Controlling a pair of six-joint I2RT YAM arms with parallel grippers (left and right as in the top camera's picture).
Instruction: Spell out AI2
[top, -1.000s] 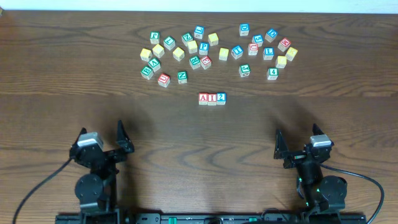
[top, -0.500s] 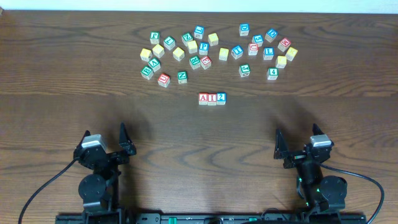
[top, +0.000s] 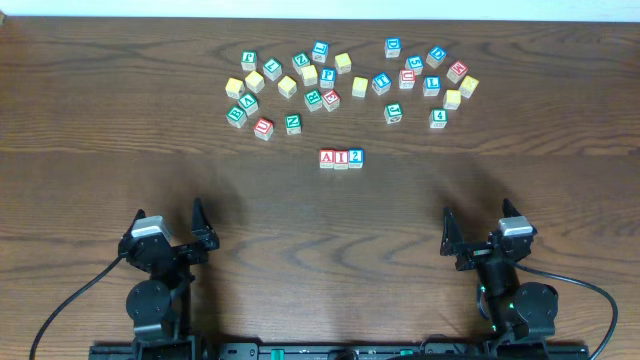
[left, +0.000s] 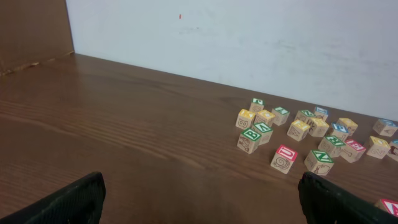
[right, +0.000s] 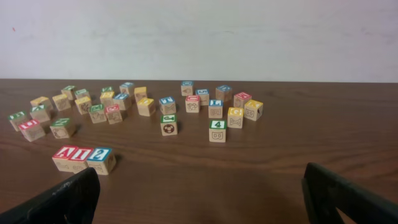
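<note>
Both my jaws spread wide and empty; the word looks spelled.
My left gripper (top: 165, 222) and right gripper (top: 480, 225) hang at the table's (top: 100, 150) near edge. The A block (top: 327, 158), I block (top: 341, 158) and 2 block (top: 356, 157) touch in a row running nine to three. It lies at two o'clock from my left and ten from my right, about equally near both. Spare blocks (top: 293, 124) lie beyond at twelve.

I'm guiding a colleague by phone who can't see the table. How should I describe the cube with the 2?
On the wooden table, apart from the scatter of cubes at the far side, three touching cubes form a short row alone. The 2 cube is that row's end on the robot's right, next to the I cube. Its top is blue; the other two are red.
</note>
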